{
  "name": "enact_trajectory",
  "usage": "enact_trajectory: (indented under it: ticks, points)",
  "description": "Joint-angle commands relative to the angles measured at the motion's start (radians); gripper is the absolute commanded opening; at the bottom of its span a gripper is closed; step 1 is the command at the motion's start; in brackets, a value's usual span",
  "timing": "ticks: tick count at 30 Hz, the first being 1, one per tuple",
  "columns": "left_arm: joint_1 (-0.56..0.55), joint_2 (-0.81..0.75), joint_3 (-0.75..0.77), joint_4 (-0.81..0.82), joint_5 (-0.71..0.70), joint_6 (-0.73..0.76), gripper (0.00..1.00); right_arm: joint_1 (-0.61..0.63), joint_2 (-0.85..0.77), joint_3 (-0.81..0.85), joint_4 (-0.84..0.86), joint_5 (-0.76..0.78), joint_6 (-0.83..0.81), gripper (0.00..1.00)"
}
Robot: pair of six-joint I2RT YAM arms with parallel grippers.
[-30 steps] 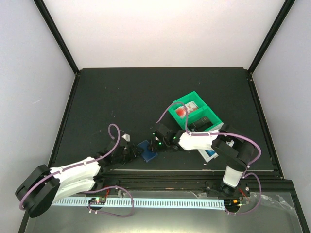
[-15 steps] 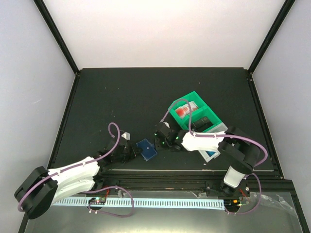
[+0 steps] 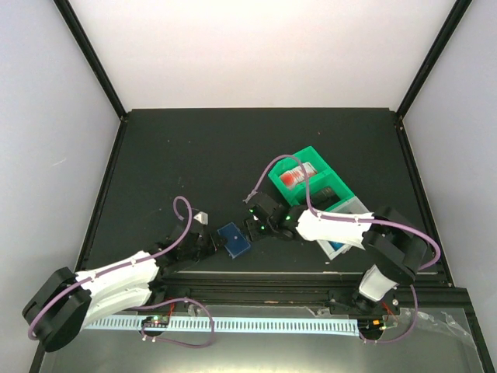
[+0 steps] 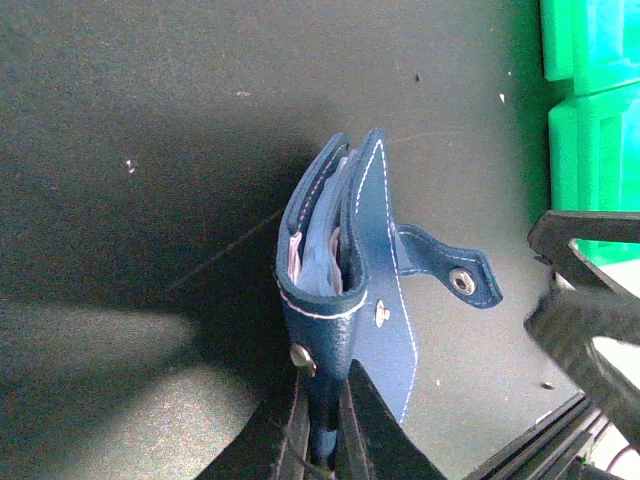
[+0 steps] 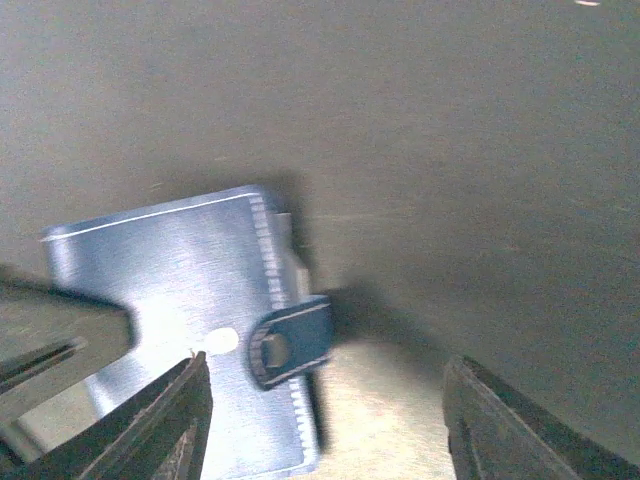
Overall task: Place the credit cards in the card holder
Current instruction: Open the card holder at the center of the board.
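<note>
The dark navy card holder [image 3: 234,239] lies near the table's front edge. In the left wrist view the card holder [image 4: 372,250] is seen edge-on with its mouth gaping and its snap strap [image 4: 455,278] hanging loose. Pale blue credit cards [image 4: 318,255] sit inside the pocket. My left gripper [image 4: 325,440] is shut on the holder's near edge. My right gripper [image 5: 325,420] hovers open just right of the holder [image 5: 170,300], over the strap tab [image 5: 292,343], with nothing between its fingers [image 5: 165,425].
A green bin [image 3: 311,185] holding red-and-white items and a black item stands behind the right arm, with a white bin [image 3: 339,242] next to it. The green bin's wall [image 4: 590,60] shows at the top right of the left wrist view. The table's front rail [image 3: 311,272] runs close by.
My left gripper has closed on the card holder's edge. My right gripper has opened wide beside the holder, and its arm has swung a little to the right.
</note>
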Motion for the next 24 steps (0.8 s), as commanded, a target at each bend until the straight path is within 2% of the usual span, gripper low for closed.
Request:
enact_trajectory:
  ticks: [1, 6, 12, 16, 20, 24]
  points:
    - [-0.003, 0.010, 0.041, -0.012, -0.010, 0.023, 0.03, -0.002, 0.024, 0.042, 0.077, -0.178, -0.098, 0.67]
    - [-0.004, 0.009, 0.039, -0.016, -0.010, 0.025, 0.03, -0.002, 0.108, 0.087, 0.024, -0.138, -0.119, 0.66]
    - [-0.004, 0.007, 0.037, -0.025, -0.012, 0.026, 0.03, 0.000, 0.136, 0.075, -0.010, 0.031, -0.037, 0.39]
    - [-0.004, 0.010, 0.036, -0.023, -0.013, 0.027, 0.02, -0.001, 0.115, 0.035, 0.037, 0.043, -0.006, 0.25]
    - [-0.003, 0.008, 0.039, -0.021, -0.008, 0.026, 0.02, -0.001, 0.145, 0.009, 0.120, -0.059, 0.009, 0.21]
    - [-0.004, -0.001, 0.038, -0.026, -0.008, 0.029, 0.03, -0.002, 0.163, 0.010, 0.143, -0.084, 0.021, 0.21]
